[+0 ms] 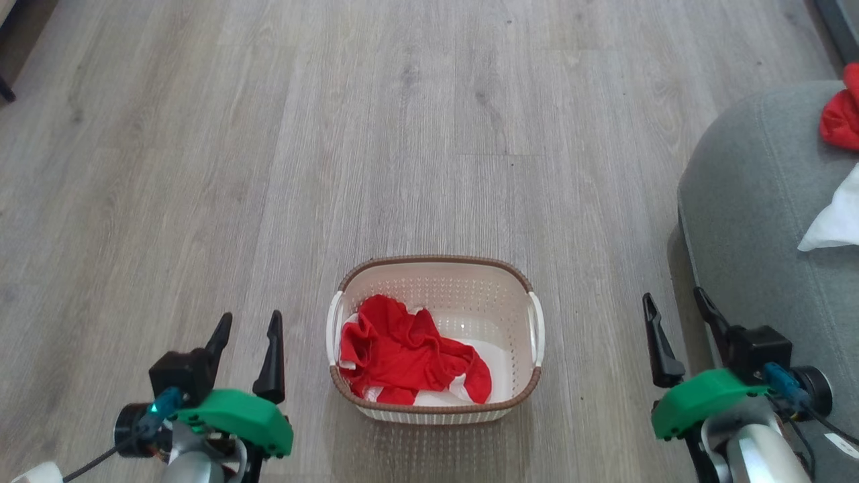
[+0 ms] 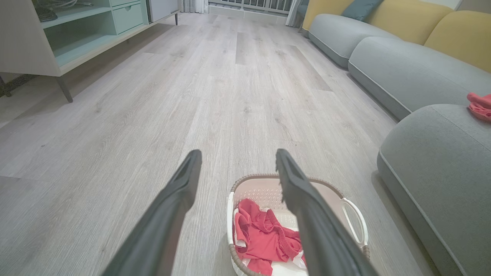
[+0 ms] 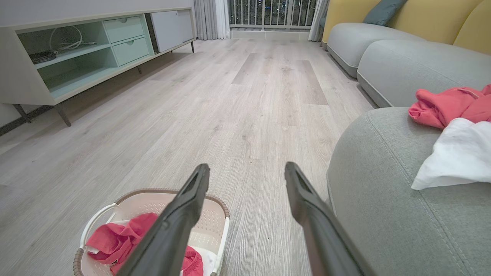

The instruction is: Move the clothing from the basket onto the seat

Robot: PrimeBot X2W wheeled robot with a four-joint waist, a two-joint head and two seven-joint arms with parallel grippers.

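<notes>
We hold our left gripper (image 1: 249, 320) left of the basket (image 1: 436, 259) and our right gripper (image 1: 672, 298) to its right. Both have their jaws spread wide and empty, flanking it so either can reach in. A red garment (image 1: 402, 355) lies crumpled in the basket's left half, so we judge the left gripper better placed for it. Right of the basket, beyond the right gripper, the seat (image 1: 751, 221) already carries a red piece (image 1: 842, 114) and a white cloth (image 1: 835, 218), so part of the job looks done.
</notes>
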